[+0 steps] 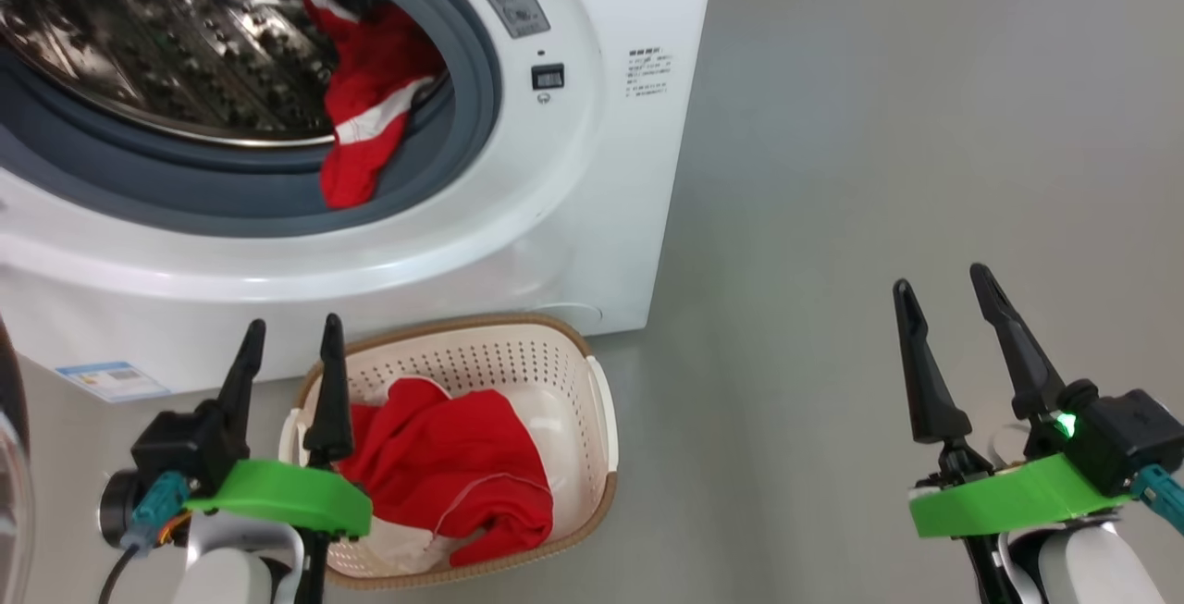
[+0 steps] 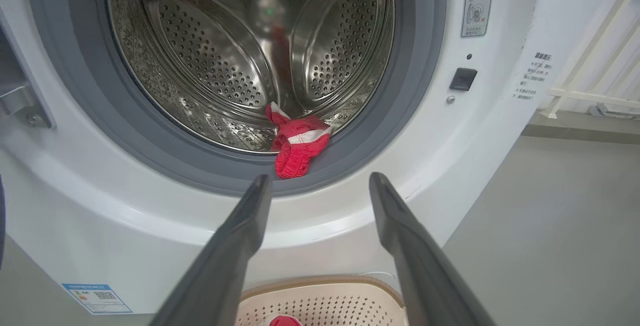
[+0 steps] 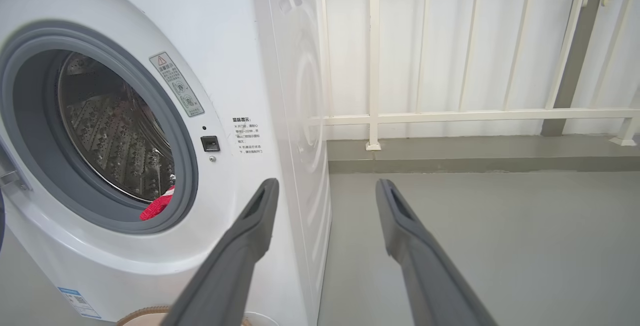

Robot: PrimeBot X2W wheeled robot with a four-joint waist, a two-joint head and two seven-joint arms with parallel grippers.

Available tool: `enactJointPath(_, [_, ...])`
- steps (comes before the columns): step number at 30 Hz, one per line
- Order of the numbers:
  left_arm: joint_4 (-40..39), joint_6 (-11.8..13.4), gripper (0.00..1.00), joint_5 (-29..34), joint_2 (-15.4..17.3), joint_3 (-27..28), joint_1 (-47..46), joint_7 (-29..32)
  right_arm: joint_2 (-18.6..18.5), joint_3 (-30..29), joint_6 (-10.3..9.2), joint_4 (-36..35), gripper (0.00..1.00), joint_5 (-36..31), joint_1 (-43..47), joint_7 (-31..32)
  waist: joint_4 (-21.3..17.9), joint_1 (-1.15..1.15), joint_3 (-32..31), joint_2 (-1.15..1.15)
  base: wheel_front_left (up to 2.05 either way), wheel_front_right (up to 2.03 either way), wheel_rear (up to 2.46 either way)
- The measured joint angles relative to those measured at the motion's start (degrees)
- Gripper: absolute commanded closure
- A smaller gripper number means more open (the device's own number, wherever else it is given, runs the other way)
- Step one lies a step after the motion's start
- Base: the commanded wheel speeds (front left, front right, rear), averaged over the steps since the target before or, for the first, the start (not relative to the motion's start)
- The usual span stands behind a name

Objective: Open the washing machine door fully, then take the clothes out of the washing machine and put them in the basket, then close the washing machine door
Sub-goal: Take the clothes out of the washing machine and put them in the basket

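Observation:
The washing machine [image 1: 573, 178] stands open, and a sliver of the washing machine door [image 1: 13, 484] shows at the far left. One piece of the clothes [image 1: 370, 114], red with a white stripe, hangs from the steel drum over the grey gasket. It also shows in the left wrist view as a red garment [image 2: 297, 144]. More red clothes [image 1: 444, 465] lie in the basket [image 1: 555, 345] on the floor in front of the machine. My left gripper [image 1: 291, 325] is open and empty above the basket's left end. My right gripper [image 1: 942, 280] is open and empty over bare floor to the right.
Grey floor [image 1: 879, 123] stretches right of the machine. A white railing [image 3: 450, 115] on a low step runs behind it. The machine's white front panel [image 2: 150, 246] rises just beyond the basket rim [image 2: 320, 291].

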Motion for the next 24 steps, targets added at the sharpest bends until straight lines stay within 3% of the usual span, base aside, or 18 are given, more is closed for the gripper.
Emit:
enactJointPath(7, [-5.4, 0.0, 0.00, 1.1, 0.0, 0.1, 4.3, 0.0, 0.0, -0.7, 0.00, 0.4, 0.00, -0.8, 2.8, 0.0, 0.2, 0.00, -2.9, 0.00, 0.00, 0.00, 0.00])
enactJointPath(24, [-10.0, 3.5, 0.00, -1.3, 0.0, -0.6, 13.9, 0.0, 0.1, -2.2, 0.00, -0.4, 0.00, -1.0, 9.5, 0.0, 1.1, 0.00, -9.5, 0.00, 0.00, 0.00, 0.00])
